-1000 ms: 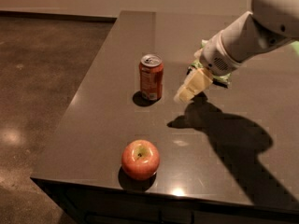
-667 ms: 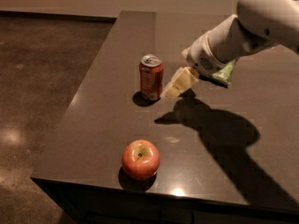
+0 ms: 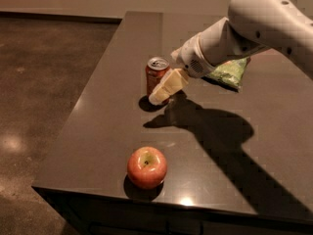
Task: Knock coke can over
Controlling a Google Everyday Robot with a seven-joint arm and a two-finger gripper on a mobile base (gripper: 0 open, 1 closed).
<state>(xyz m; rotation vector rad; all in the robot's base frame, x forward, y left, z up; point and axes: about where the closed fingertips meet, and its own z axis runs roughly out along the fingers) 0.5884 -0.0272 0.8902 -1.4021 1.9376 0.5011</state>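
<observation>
The coke can (image 3: pixel 155 74) is red-orange with a silver top and stands upright near the middle of the dark table (image 3: pixel 112 121). My gripper (image 3: pixel 164 92) reaches in from the right on a white arm. Its pale fingertips sit right at the can's lower right side, overlapping it in view. I cannot tell if they touch it.
A red-yellow apple (image 3: pixel 146 167) sits near the table's front edge. A green chip bag (image 3: pixel 230 72) lies behind the arm at the right. The table's left edge drops to a brown floor (image 3: pixel 44 82).
My gripper has moved left, from a gap to the right of the can to right against it. The can still stands upright in the same place.
</observation>
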